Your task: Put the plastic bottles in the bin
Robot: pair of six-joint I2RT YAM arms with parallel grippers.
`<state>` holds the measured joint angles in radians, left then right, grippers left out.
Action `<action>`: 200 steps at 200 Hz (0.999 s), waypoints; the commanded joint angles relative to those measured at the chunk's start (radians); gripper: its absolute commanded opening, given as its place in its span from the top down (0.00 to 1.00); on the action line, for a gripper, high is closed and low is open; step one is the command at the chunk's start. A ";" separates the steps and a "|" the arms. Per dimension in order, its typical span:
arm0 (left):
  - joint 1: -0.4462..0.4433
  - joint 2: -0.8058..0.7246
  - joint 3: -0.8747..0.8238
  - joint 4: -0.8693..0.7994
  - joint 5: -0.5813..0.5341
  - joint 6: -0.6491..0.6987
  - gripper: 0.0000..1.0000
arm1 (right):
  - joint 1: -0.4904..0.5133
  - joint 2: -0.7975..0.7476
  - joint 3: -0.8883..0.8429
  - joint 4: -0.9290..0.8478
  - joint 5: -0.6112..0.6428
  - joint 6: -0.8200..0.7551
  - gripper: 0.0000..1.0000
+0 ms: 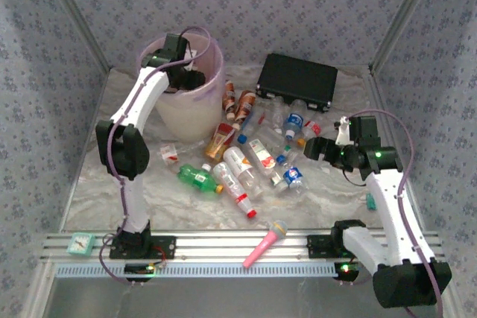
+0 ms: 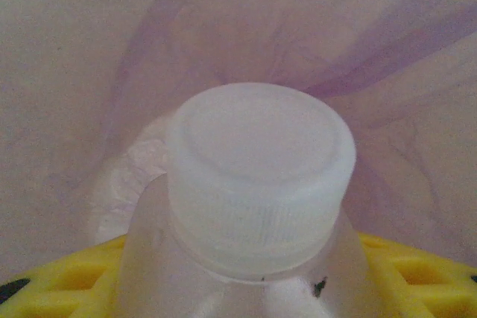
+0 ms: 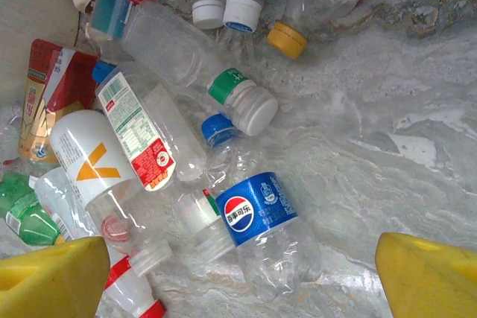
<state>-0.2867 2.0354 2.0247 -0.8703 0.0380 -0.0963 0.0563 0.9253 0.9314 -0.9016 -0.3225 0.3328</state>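
Inside the bin [image 1: 218,65], my L claw [image 1: 186,78] is clamped on a clear bottle [image 2: 168,273], long axis & white cap [image 2: 261,154] pointing back toward me; R claw [image 3: 240,281] spread apart.

Beneath the right end effector [image 3: 238,273], glossy clear plastic bottles [image 3: 261,221] are seen on a smooth marbled bench [image 3: 417,109]; translucent plastic is seen in the bin [image 1: 186,113].

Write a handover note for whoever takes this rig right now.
The left claw is shut on a white-capped bottle, at the mouth of the bin.
The right claw is open, above the pile, over the Pepsi bottle.
Done: the bin's contents can't be seen.
Left: drop the held bottle, then clear the pile, roughly a dozen.
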 commanded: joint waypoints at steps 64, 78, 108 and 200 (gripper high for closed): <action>-0.005 0.047 0.044 0.014 0.010 0.018 0.29 | 0.005 -0.040 -0.046 -0.195 0.078 0.030 0.08; -0.002 0.048 0.057 0.008 0.010 0.015 0.25 | 0.022 -0.036 -0.057 -0.191 0.075 0.026 0.08; 0.004 0.049 0.119 -0.032 0.012 0.015 0.17 | 0.106 -0.013 -0.061 -0.191 0.140 0.023 0.08; 0.007 -0.003 0.650 -0.246 -0.055 0.070 0.02 | 0.372 0.268 -0.113 0.003 0.245 0.074 0.14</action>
<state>-0.2874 2.0895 2.5595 -1.0214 0.0227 -0.0559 0.3981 1.1511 0.8303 -0.9508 -0.1139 0.3790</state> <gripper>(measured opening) 0.970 0.870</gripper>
